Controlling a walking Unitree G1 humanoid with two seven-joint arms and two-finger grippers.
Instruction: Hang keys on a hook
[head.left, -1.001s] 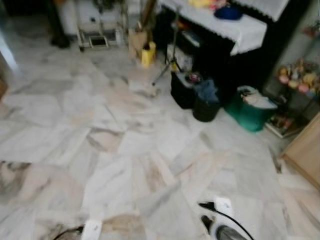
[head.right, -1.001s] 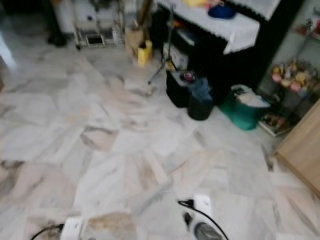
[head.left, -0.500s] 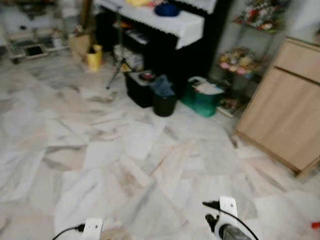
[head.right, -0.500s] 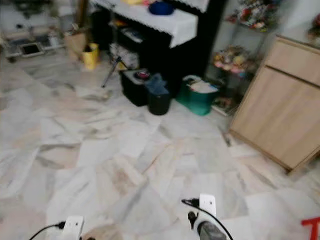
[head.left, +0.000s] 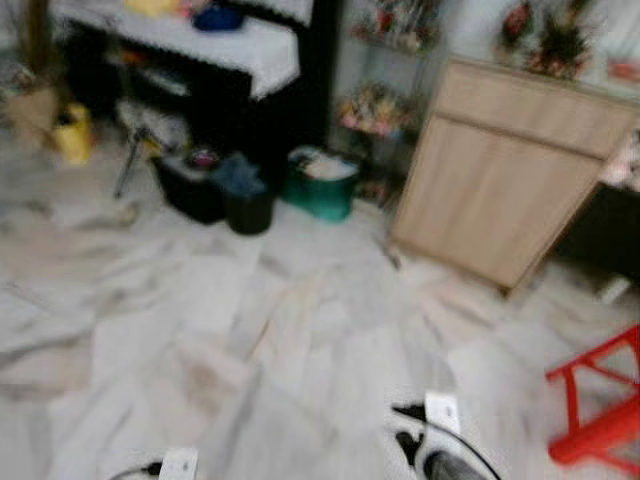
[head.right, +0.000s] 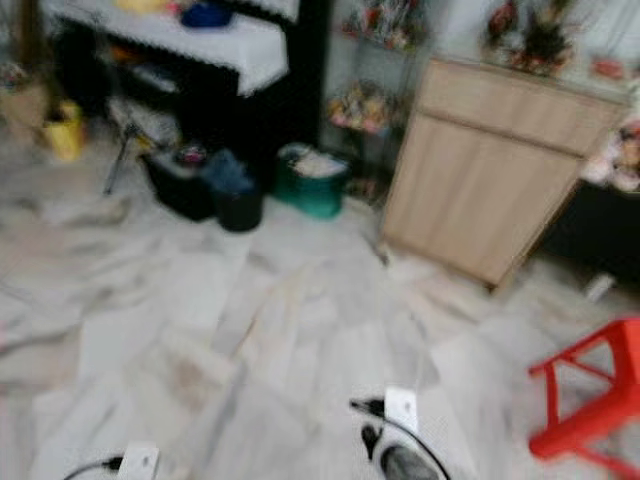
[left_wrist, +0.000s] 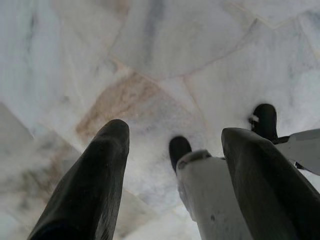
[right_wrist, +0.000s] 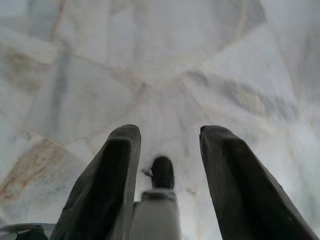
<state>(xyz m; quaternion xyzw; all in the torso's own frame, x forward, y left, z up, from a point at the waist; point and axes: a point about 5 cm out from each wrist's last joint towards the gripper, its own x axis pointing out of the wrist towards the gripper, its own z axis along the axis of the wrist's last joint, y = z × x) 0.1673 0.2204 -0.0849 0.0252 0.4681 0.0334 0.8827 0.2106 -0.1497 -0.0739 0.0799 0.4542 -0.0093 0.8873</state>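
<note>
Both arms hang low over the grey-veined white marble floor (head.left: 300, 330); left gripper (left_wrist: 175, 145) and right gripper (right_wrist: 167, 137) are spread, holding nothing. Light wooden cabinet (head.left: 505, 180) sits upper right, red plastic stool (head.left: 600, 400) lower right.

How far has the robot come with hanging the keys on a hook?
Nothing looks done. Both hands are open and hold nothing: the left hand and the right hand hang over the marble floor. No keys or hook can be made out in the blurred head views, which face a wooden cabinet and a red stool. Finding the keys, grasping and hanging them remain.
</note>
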